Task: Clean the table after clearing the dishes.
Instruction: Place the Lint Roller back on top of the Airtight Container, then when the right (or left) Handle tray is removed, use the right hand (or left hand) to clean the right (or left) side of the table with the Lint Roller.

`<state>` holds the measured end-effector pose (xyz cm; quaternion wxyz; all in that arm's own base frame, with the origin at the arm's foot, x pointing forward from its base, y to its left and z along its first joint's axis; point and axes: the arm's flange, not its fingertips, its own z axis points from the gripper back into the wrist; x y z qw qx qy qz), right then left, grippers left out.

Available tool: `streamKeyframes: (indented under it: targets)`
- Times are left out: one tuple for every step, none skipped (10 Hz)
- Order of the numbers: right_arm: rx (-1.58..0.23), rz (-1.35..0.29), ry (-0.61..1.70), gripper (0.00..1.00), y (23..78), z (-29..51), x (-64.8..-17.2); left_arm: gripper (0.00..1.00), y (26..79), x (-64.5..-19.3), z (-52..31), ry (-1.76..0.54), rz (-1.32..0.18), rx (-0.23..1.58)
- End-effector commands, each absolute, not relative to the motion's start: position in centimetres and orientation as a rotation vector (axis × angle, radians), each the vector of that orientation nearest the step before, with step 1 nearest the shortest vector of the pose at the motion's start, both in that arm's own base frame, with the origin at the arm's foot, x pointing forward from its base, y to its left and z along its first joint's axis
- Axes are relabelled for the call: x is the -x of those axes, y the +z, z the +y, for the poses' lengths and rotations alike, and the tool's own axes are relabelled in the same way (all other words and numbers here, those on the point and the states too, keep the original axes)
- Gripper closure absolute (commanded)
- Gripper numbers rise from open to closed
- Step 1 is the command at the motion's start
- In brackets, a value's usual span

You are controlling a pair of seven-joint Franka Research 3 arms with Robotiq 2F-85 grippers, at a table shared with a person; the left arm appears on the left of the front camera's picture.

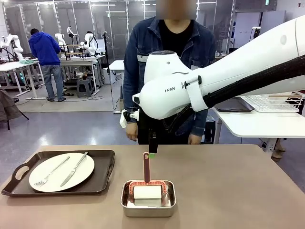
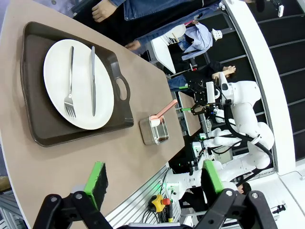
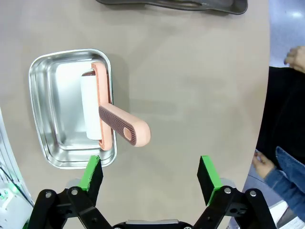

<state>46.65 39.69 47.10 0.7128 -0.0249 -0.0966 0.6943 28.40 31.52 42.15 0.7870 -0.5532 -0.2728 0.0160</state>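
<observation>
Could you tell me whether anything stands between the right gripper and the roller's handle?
Nothing visible does. The open right gripper hovers close to the top of the roller's upright pink handle, which rises from the steel pan; the gap between them is free.

White arm (image 1: 248,71), black tool (image 3: 149,168), green pads (image 3: 91,174)

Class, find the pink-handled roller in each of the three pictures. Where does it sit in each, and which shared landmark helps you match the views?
Front view: the roller is at bottom centre, its handle standing up from the steel pan.
Left wrist view: the roller is just right of centre, its handle slanting up and right from the steel pan.
Right wrist view: the roller is left of centre, its handle pointing right.
Shared landmark: the steel pan that holds it.
</observation>
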Motion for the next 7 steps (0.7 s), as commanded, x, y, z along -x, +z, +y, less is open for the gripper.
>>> streamKeyframes:
  targets:
    - [0.050,-0.227,1.543,0.00,47.05,40.13,-46.78,0.00,42.20,-28.04,31.62,0.025,-0.599,1.195]
    - [0.050,-0.227,1.543,0.00,47.05,40.13,-46.78,0.00,42.20,-28.04,31.62,0.025,-0.599,1.195]
    - [0.050,-0.227,1.543,0.00,47.05,40.13,-46.78,0.00,42.20,-28.04,31.62,0.025,-0.599,1.195]
    - [0.050,-0.227,1.543,0.00,47.05,40.13,-46.78,0.00,42.20,-28.04,31.62,0.025,-0.599,1.195]
    - [0.050,-0.227,1.543,0.00,47.05,40.13,-46.78,0.00,42.20,-28.04,31.62,0.025,-0.599,1.195]
    - [0.050,-0.227,1.543,0.00,47.05,40.13,-46.78,0.00,42.20,-28.04,31.62,0.025,-0.599,1.195]
    - [0.050,-0.227,1.543,0.00,47.05,40.13,-46.78,0.00,42.20,-28.04,31.62,0.025,-0.599,1.195]
